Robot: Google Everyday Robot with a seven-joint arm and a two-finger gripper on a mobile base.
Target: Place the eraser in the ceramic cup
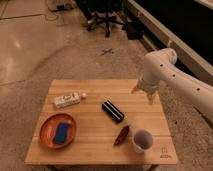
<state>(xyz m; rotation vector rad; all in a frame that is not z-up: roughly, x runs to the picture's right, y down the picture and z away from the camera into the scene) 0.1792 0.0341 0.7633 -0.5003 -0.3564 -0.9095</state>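
Note:
The eraser (113, 111), a long black block with pale stripes, lies flat near the middle of the wooden table (95, 145). The ceramic cup (142, 140), white with a dark inside, stands upright near the table's front right corner. My gripper (143, 93) hangs over the table's right rear part, to the right of and behind the eraser, apart from it. Its two fingers point down and stand spread, with nothing between them. The white arm reaches in from the right.
A dark red boat-shaped object (121, 135) lies just left of the cup. An orange-brown plate (46, 131) at the front left holds a blue block (62, 133). A white tube (67, 100) lies at the back left. An office chair (106, 14) stands on the floor beyond.

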